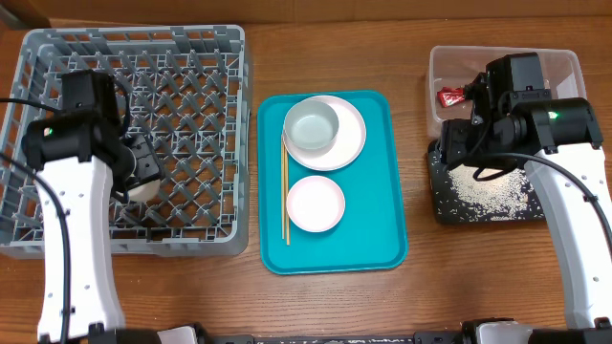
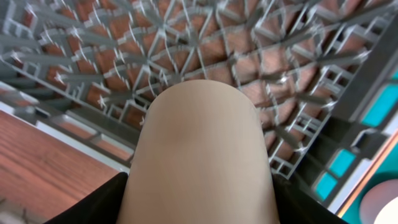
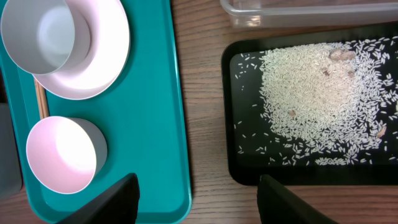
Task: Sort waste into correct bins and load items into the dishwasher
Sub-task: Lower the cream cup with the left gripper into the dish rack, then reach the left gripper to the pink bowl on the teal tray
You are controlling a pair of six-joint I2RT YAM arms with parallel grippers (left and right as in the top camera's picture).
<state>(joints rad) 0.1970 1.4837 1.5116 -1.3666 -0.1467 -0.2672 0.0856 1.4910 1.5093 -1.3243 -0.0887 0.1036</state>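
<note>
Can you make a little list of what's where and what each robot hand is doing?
Left gripper: shut on the cup, over the dish rack
Right gripper: open, holding nothing
Black tray: rice
Clear tub: red wrapper
Teal tray: plate with grey bowl on it, pink bowl, chopsticks

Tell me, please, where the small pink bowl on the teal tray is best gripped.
I'd take the small pink bowl by its rim, coming straight down, one pincer finger inside and one outside. It stands upright, mouth up, with a thin steep wall. Choose the rim on the right arm's side: the chopsticks lie close along the other side, bare teal tray here.
</note>
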